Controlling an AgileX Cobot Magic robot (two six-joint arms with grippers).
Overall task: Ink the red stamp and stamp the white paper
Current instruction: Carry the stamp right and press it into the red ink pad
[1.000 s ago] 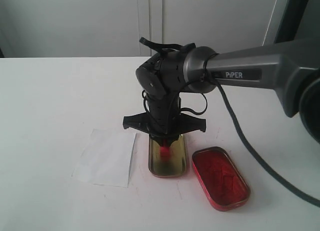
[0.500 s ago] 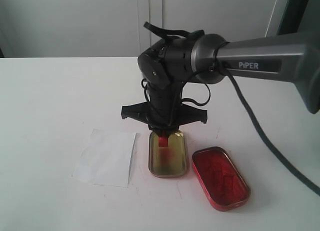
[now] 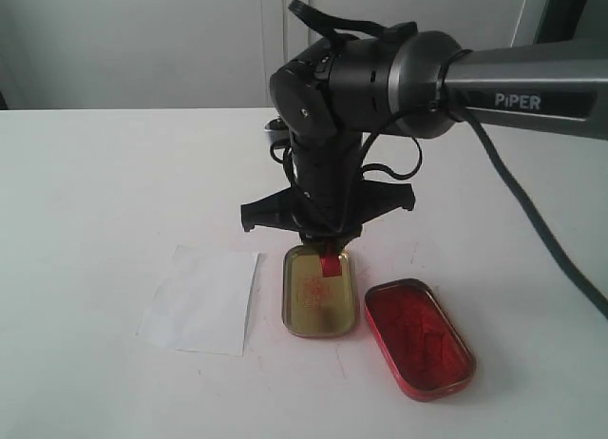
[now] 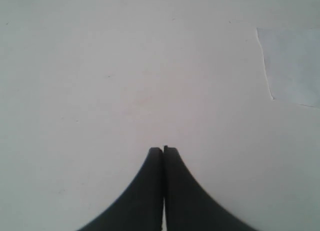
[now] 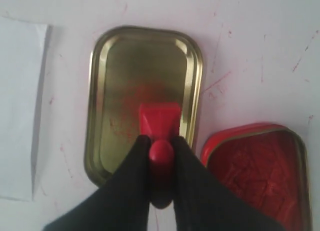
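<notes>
Now lifted: right hand (image 3: 328, 253) pinches small red plastic stamp (image 3: 331, 265) just above gold oblong tin (image 3: 304, 314), short of desk's (image 3: 95, 192) far edge. Oblong red ink tin (image 3: 418, 336) next, probably. Left hand (image 4: 163, 150) pressed together.

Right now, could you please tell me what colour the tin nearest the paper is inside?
Gold, smudged with red ink; the right wrist view shows the tin best.

Grey tubular right arm (image 3: 532, 83) lettered PIPER in white, rounded black wrist housing (image 3: 328, 97), black cables (image 3: 361, 25) looping beside it, right gripper (image 5: 159, 140) with tapered matte-black fingers (image 5: 125, 191).
</notes>
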